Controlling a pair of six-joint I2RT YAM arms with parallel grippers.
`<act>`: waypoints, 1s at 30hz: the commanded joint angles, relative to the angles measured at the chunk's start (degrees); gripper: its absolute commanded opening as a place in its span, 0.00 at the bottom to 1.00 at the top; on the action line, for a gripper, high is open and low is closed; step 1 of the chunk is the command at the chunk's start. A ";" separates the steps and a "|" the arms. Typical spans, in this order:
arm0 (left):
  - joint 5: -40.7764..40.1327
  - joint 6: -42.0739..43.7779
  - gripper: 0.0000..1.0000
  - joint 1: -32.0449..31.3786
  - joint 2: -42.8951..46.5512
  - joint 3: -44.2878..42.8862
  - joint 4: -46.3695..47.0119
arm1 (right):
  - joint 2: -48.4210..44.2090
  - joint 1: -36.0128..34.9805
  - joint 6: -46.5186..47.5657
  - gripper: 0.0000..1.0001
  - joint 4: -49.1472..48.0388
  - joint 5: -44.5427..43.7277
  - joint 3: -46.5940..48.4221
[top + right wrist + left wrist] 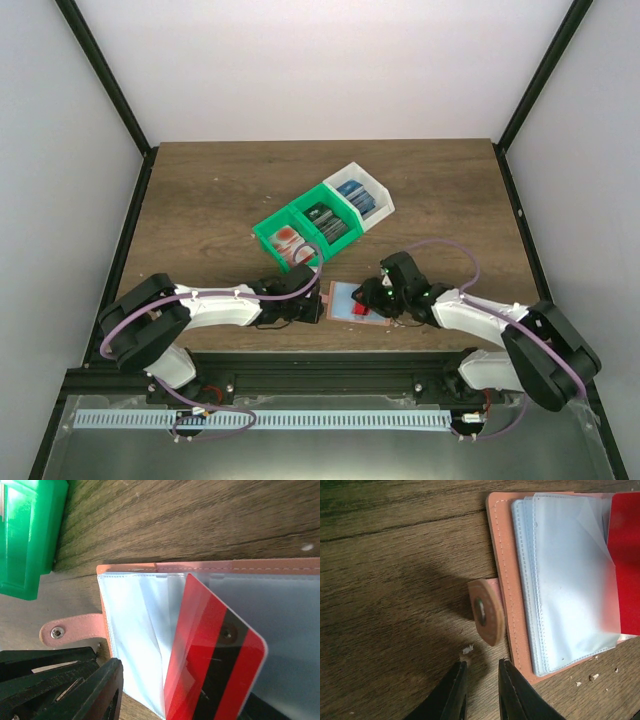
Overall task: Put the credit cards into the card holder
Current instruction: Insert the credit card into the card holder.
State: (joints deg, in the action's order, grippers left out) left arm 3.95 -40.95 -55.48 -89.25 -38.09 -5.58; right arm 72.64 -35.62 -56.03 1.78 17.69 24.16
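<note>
At the near edge of the table (200,190), my left gripper (483,666) sits low, fingers a narrow slit apart, holding nothing, just beside the snap tab (487,612). To its right the card holder (502,555) lies open, clear sleeves up. A red card (215,655) with a black stripe rests tilted, partly inside a sleeve. My right gripper (378,298) is at the holder's right side, and I cannot tell whether it grips the card.

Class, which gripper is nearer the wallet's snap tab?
Left. The left gripper sits just short of the snap tab, at the edge of the wallet; the right gripper is over its opposite side.
</note>
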 commanded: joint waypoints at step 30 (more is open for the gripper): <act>1.33 0.91 0.21 -0.15 -2.17 0.14 -0.37 | -6.79 3.10 -5.99 0.00 -7.54 3.58 -9.36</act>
State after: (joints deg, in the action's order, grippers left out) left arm 4.40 -40.47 -55.48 -89.54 -38.09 -5.04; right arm 65.28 -33.32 -62.57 -0.03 17.87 18.02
